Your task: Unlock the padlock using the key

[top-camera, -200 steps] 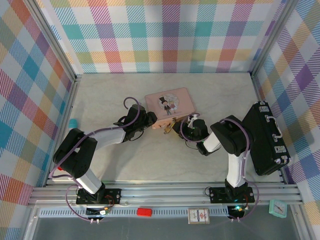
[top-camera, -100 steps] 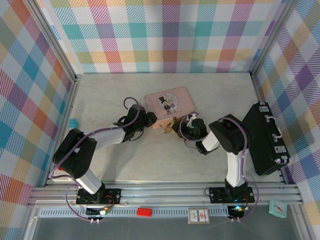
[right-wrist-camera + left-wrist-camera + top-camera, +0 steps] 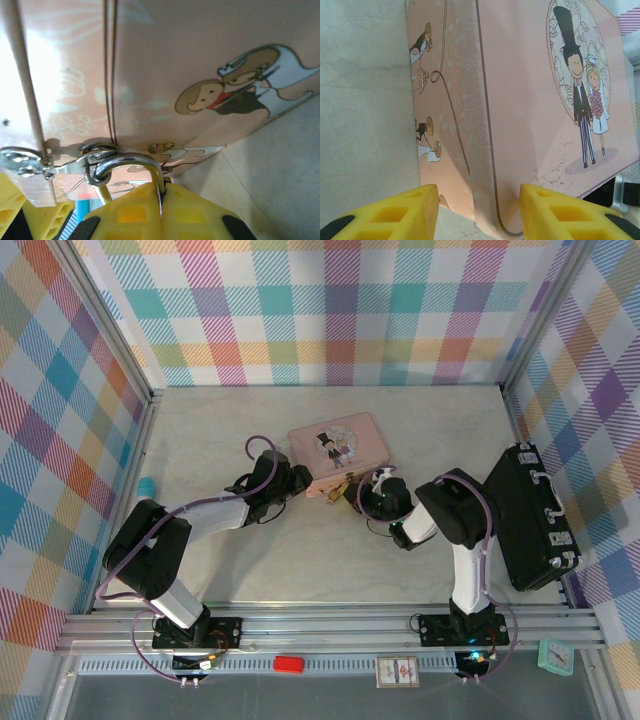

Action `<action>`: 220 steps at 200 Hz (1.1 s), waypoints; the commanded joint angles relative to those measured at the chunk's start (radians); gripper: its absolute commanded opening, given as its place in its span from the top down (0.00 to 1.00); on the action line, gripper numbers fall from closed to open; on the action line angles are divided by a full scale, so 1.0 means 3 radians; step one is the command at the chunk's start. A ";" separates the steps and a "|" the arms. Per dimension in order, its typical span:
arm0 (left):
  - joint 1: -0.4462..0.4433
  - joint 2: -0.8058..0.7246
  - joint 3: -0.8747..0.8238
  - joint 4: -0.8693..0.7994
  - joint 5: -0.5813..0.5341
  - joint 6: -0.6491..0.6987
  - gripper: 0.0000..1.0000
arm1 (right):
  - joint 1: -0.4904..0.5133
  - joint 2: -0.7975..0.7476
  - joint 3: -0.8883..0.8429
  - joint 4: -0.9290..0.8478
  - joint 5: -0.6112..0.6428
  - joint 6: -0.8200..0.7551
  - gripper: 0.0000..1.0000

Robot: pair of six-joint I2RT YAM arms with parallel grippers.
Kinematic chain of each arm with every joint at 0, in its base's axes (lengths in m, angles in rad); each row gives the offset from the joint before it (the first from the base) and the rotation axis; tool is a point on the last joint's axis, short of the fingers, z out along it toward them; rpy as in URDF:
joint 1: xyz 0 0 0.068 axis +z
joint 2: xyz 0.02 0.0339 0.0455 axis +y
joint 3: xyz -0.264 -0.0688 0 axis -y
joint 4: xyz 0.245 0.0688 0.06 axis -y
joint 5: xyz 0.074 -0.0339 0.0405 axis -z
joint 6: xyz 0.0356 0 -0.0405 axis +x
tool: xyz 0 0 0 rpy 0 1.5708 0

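Holding padlock (image 3: 131, 159) clenched, right gripper (image 3: 161, 200) is nearer; shackle points straight ahead through tin (image 3: 200, 60) latch (image 3: 92, 150). Left gripper (image 3: 477, 205) holding tin's edge.

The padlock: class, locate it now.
In the right wrist view the padlock sits at bottom centre, its shackle hooked through the latch ring of the pink tin, its body hidden between the closed jaws of the right gripper.

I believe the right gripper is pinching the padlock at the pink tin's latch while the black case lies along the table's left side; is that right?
Not quite: the top external view shows the black case along the right side of the table. The right gripper is indeed pinching the padlock at the latch of the pink tin.
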 commanded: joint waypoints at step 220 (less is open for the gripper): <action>-0.0038 -0.0008 0.0027 -0.0068 -0.0073 -0.0051 0.53 | 0.0025 -0.0039 -0.0240 0.0380 0.0684 0.0799 1.00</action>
